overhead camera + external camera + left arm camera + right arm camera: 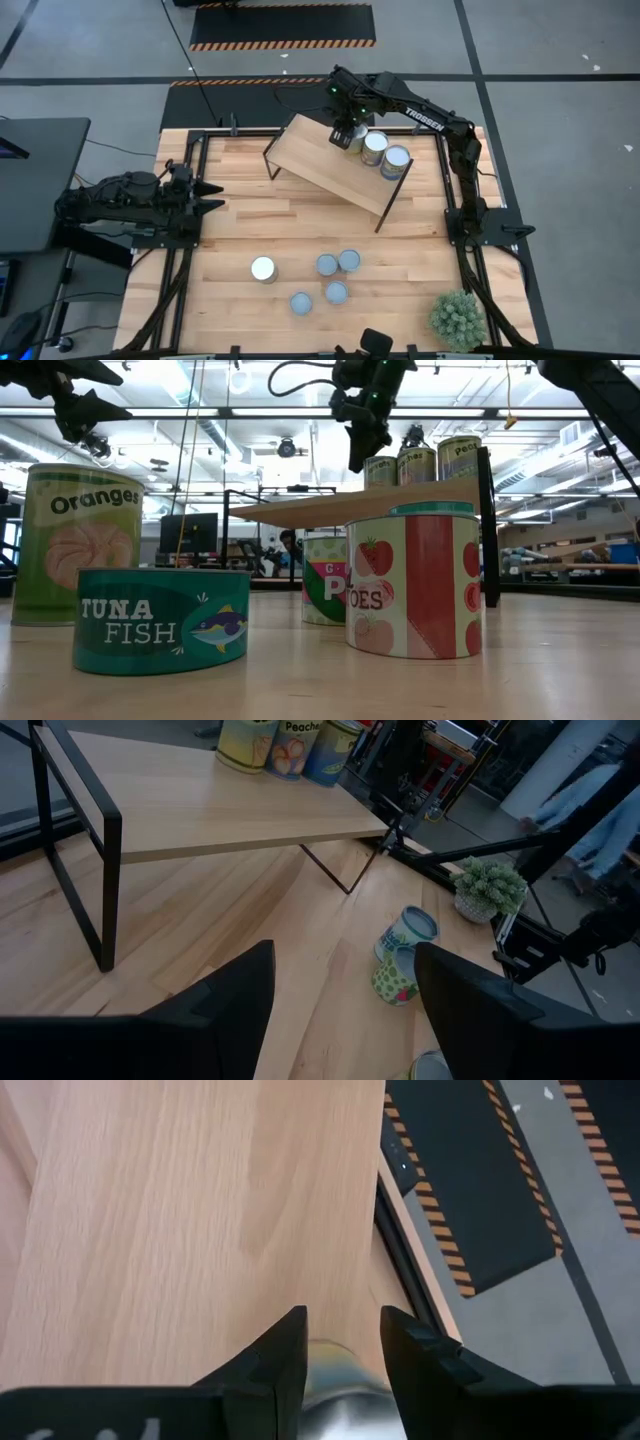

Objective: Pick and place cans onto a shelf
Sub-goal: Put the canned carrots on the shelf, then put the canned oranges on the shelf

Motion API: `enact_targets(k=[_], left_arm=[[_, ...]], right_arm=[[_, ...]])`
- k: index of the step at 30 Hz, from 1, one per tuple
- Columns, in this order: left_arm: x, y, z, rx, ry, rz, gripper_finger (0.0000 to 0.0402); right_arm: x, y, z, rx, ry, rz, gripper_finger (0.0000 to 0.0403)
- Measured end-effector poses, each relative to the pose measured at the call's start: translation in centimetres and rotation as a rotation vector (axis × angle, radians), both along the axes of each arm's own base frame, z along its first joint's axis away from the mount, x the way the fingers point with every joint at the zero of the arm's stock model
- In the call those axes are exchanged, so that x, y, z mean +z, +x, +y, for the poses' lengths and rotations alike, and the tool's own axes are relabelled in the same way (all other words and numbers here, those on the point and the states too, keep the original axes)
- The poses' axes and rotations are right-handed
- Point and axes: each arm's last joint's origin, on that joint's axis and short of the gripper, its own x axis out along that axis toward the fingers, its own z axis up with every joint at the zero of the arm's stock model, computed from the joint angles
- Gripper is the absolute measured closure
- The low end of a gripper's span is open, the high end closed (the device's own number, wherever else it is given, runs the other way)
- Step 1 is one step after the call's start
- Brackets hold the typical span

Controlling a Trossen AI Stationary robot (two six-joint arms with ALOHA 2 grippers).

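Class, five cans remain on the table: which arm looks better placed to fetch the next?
Probably the left: left gripper hangs open and empty, while right gripper is busy at a can on the shelf.

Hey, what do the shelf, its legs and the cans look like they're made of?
Shelf: light wood, seemingly smooth and matte, with visible grain.
Legs: thin dark bars, likely black-painted metal.
Cans: probably metal, judging by their silvery tops, with glossy printed labels, maybe paper, as on the tuna can.

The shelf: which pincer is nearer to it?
Right. The right pincer is over the shelf, beside a can; the left pincer waits off beside the table's edge.
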Motion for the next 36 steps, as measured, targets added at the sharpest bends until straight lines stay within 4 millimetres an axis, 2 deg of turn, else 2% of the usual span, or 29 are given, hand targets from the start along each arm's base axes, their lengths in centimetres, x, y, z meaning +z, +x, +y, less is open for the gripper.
enact_targets(k=[4,10,15,22,25,36], left_arm=[[0.0,0.0,0.0,0.0,-0.001,0.0,0.0155],[0.0,0.0,0.0,0.001,-0.002,0.0,0.0155],[0.0,0.0,0.0,0.001,-0.002,-0.001,0.0155],[0.0,0.0,0.0,0.002,-0.01,-0.002,0.0155],[0.0,0.0,0.0,0.003,-0.01,-0.003,0.0155],[0.0,0.0,0.0,-0.002,-0.012,-0.003,0.0155]], right_arm=[[0.0,0.2,0.1,0.002,-0.001,-0.01,0.0268],[0.7,1.2,0.1,-0.005,-0.056,-0.116,0.0268],[1.1,0.9,-0.7,-0.092,-0.135,-0.114,0.0268],[1.4,0.0,-2.0,-0.158,0.01,-0.214,0.0268],[1.5,0.6,-1.2,-0.106,0.047,-0.253,0.0268],[2.3,4.0,4.2,-0.008,0.054,-0.371,0.0268]])
